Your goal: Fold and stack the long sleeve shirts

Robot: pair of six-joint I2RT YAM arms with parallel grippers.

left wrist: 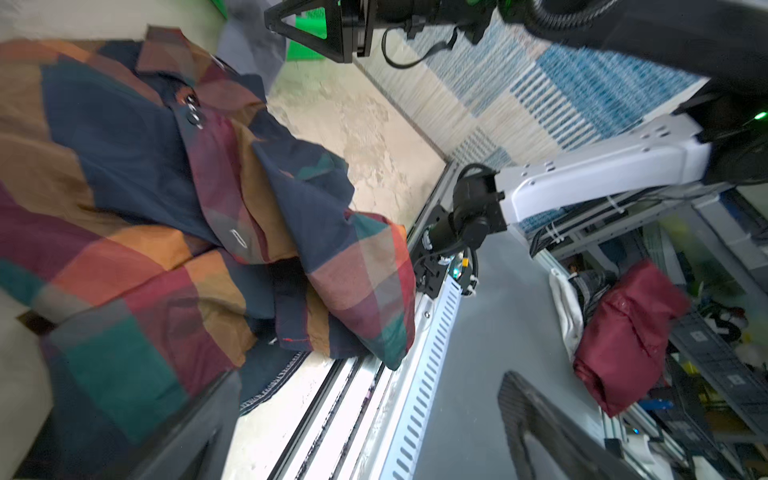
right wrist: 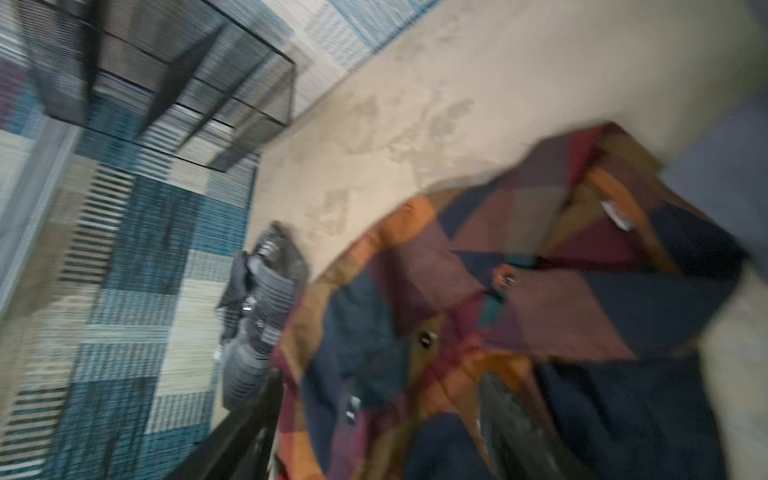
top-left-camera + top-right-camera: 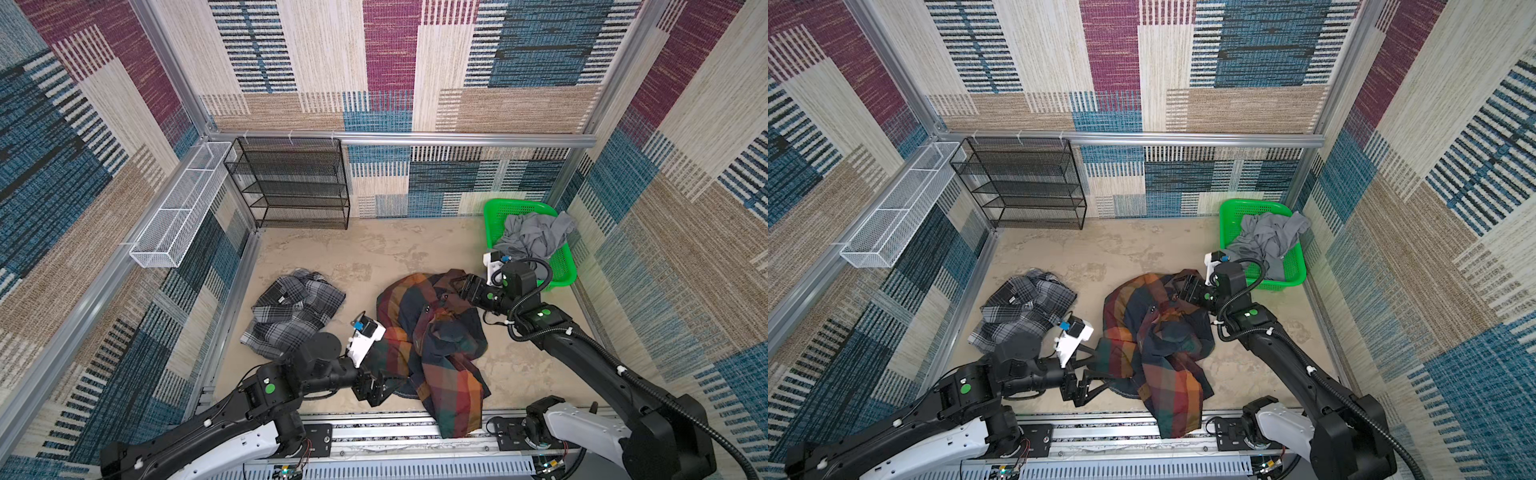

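Note:
The large long sleeve shirt point(image 3: 432, 332) point(image 3: 1158, 332), in navy, orange, red and green checks, lies crumpled mid-table, one end hanging over the front rail. The smaller grey-black-white plaid shirt point(image 3: 291, 311) point(image 3: 1021, 311) lies bunched to its left. My left gripper point(image 3: 386, 386) point(image 1: 374, 436) is open at the big shirt's near-left hem, with nothing between its fingers. My right gripper point(image 3: 461, 286) point(image 2: 380, 436) hovers open over that shirt's collar end point(image 2: 540, 311). In the left wrist view its jaws point(image 1: 307, 29) hold nothing.
A green basket point(image 3: 494, 216) holding grey cloth point(image 3: 536, 237) stands at the back right, just behind my right wrist. A black mesh rack point(image 3: 295, 183) stands against the back wall, and a white wire basket point(image 3: 178, 208) hangs on the left wall. A metal rail point(image 3: 395, 432) runs along the table's front.

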